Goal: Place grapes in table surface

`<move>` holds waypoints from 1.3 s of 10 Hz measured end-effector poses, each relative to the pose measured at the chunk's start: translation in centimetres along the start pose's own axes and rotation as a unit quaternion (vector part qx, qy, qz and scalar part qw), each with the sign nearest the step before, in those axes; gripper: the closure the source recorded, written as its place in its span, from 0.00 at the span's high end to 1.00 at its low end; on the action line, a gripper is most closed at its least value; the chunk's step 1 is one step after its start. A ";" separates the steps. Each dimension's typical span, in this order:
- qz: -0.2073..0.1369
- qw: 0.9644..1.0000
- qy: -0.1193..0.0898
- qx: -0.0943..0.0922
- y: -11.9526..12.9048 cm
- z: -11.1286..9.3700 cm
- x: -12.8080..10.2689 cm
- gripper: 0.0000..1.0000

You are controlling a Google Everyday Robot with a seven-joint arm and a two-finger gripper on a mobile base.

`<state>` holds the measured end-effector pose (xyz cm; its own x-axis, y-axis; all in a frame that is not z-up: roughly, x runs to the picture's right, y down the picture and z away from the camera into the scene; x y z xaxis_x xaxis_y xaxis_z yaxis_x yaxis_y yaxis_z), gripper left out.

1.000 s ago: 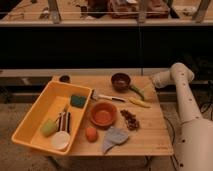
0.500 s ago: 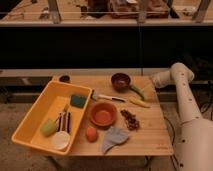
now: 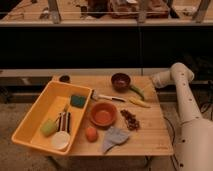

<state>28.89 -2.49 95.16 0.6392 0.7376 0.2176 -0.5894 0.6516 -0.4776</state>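
Observation:
The grapes (image 3: pixel 131 120), a small dark reddish-brown cluster, lie on the light wooden table surface (image 3: pixel 150 135), just right of the orange bowl (image 3: pixel 103 114). My white arm bends in from the right. Its gripper end (image 3: pixel 156 80) sits at the table's far right edge, beside the dark brown bowl (image 3: pixel 120 81) and well behind the grapes. It holds nothing that I can see.
A yellow bin (image 3: pixel 35 120) on the left holds a green sponge, a white cup and other items. An orange fruit (image 3: pixel 91 134), a grey-blue cloth (image 3: pixel 115 138), a brush (image 3: pixel 107 97), a green vegetable (image 3: pixel 136 91) and a yellow item (image 3: pixel 140 102) lie on the table.

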 end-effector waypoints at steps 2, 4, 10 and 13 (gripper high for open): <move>-0.021 1.000 0.011 -0.005 0.8 -1.2 -0.1 0.79; -0.046 0.999 0.029 -0.001 2.6 -3.0 0.8 0.79; -0.096 0.991 0.087 0.020 13.1 -8.7 8.9 0.79; -0.110 0.989 0.094 0.016 15.5 -9.2 10.7 0.79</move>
<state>31.16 13.91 82.20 0.8323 0.5338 0.1491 -0.4399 0.7999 -0.4081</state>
